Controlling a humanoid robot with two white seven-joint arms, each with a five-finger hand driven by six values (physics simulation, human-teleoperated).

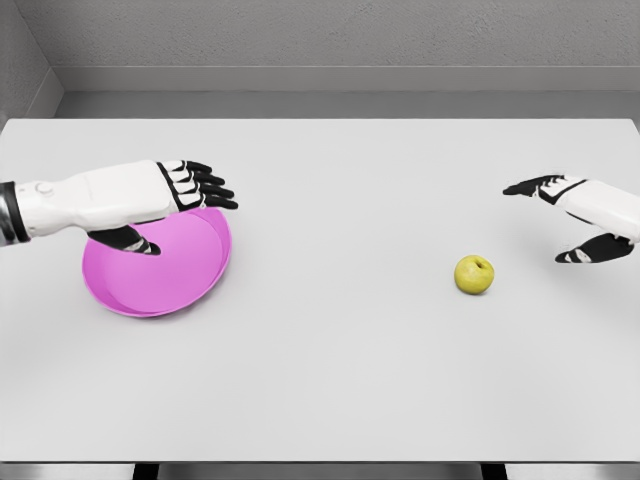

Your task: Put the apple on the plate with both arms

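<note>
Hovering over your pink plate (160, 285), the left hand (165, 205) is spread; your right hand (580, 218), also spread, sits near the apple (474, 274).

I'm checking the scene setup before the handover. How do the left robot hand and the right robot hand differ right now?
The left robot hand hovers over the pink plate; the right robot hand is over bare table, just right of the yellow-green apple. The left shows much of its white forearm; the right enters only at the picture's edge. Both are open, holding nothing.
</note>
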